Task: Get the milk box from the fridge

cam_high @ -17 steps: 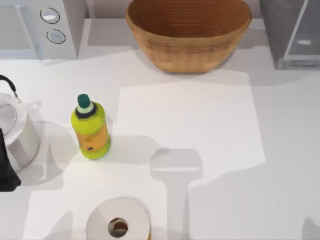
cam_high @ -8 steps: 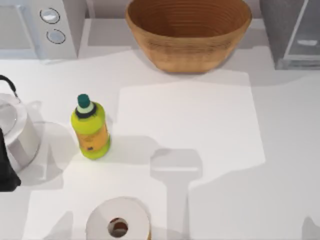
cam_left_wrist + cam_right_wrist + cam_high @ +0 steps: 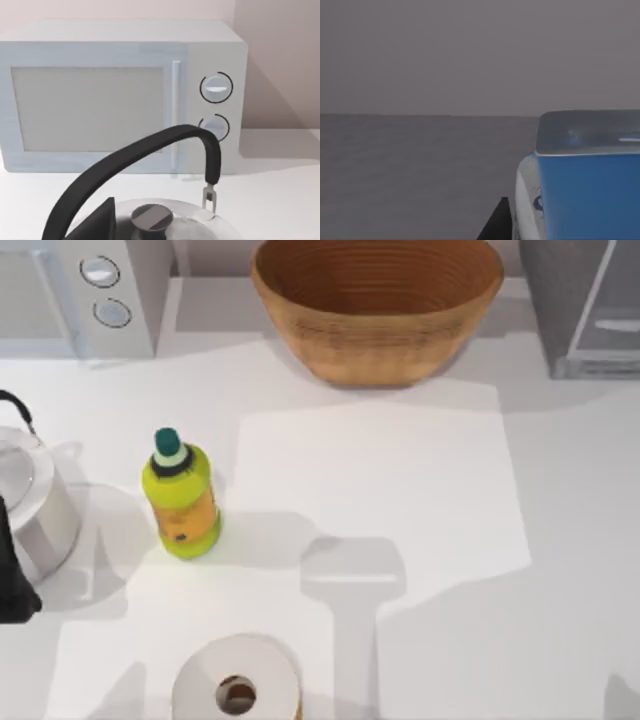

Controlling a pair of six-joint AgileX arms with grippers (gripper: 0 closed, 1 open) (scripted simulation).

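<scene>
One job is about half done, as far as I can judge: the right gripper (image 3: 497, 225) is inside the fridge (image 3: 585, 310), and the milk box (image 3: 590, 190) is right beside it, very close to its wrist camera. The box has not come out onto the tabletop (image 3: 420, 500) yet. What is left, I think, is to get a firm hold, pull the box out through the front of the fridge and set it down. Just a dark tip of the right gripper shows next to the box, so I cannot tell if this gripper is apart, together or clamped on the box; it may be touching the box's side, but the view is too close to be sure. The milk box has a bright blue, flat-sided top with a smooth, shiny lid part and a white edge lower down. It looks like a stiff little carton with square corners. Around it, the inside of the fridge is plain, dull grey. From outside, the fridge is a big box with speckled dark grey sides and a pale, glassy front. The left arm (image 3: 10, 585) is parked far from the fridge, just above a shiny metal kettle (image 3: 150, 220) with a curved black handle, facing a white microwave (image 3: 125, 100) with two round dials. I cannot tell that gripper's state either.
</scene>
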